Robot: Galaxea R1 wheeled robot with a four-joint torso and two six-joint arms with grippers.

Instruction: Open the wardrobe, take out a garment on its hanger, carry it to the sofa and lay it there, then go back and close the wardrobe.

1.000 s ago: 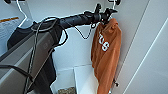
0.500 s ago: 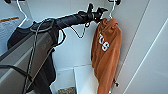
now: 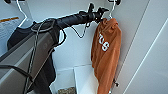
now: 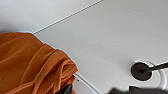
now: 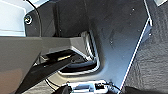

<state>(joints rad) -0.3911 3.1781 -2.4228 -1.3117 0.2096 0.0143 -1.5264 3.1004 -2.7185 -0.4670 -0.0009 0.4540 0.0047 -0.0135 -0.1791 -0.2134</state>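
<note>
The orange garment hung limp inside the open wardrobe, off its thin white hanger near the right wall, white letters on the chest showing. It looked soft, fleecy and light, all folds and sag, so gripping the cloth itself would likely just bunch it and let it slide. The stiff hanger up by the hook looked the better place to take hold. The left claw was right up there, reached in at the neck of the top beside the hook. It stood wide open, and didn't have hold of the hanger. A dark shirt hung off to the left.
</note>
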